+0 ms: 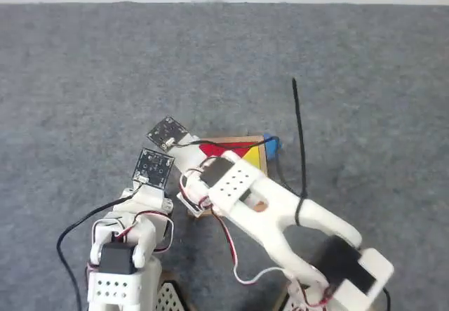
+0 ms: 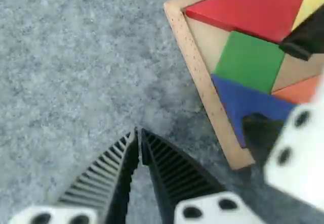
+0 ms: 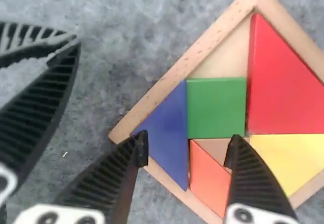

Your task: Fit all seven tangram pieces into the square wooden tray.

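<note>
**Though five pieces sit in the tray, bare wood shows**

Since the pieces are thin, stiff, painted wood, I judge them light and smooth-faced. They should slide easily but be hard to pinch once seated flush. A loose one is best taken across two opposite edges, and a seated one nudged flat.

The left fingers (image 2: 114, 176) hang over the grey tabletop (image 2: 61, 57), just beside a corner of the tray (image 3: 202, 52). They are pressed almost together and hold nothing.

Inside the tray lie a blue triangle (image 3: 169, 133), a green square (image 3: 216, 107), an orange triangle (image 3: 207, 181), a red triangle (image 3: 283, 77) and a yellow triangle (image 3: 288, 158), edges touching. One gap (image 3: 228, 57) of bare floor lies between rim and green square. A smaller one borders green and orange.

The right fingers (image 3: 243, 178) stand wide apart above the blue and orange triangles, gripping nothing and hiding part of the tray.
</note>
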`<move>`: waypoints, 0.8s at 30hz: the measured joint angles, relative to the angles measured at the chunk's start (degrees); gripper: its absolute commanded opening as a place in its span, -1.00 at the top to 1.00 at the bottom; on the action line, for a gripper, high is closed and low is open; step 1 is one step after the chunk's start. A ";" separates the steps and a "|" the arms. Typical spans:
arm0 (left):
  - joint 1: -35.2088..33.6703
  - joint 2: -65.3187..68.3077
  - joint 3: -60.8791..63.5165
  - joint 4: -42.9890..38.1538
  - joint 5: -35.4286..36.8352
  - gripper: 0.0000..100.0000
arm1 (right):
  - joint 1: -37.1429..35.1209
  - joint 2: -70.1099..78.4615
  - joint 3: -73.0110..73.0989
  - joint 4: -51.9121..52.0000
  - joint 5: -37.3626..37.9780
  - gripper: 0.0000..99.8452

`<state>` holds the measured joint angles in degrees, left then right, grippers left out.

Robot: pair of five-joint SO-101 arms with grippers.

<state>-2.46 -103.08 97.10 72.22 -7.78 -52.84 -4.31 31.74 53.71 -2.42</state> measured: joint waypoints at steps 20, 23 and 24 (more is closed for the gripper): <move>0.00 0.00 0.00 0.00 0.00 0.97 | 7.47 -13.80 17.23 -9.85 5.36 0.83; 0.00 0.00 0.00 0.00 0.00 0.97 | 7.12 -13.80 17.23 -10.29 5.71 0.83; 0.00 0.00 0.00 0.00 0.00 0.97 | 7.12 -13.80 17.23 -10.37 5.71 0.83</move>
<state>-2.46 -103.08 97.10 72.22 -7.78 -45.71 -18.11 48.97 43.34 3.30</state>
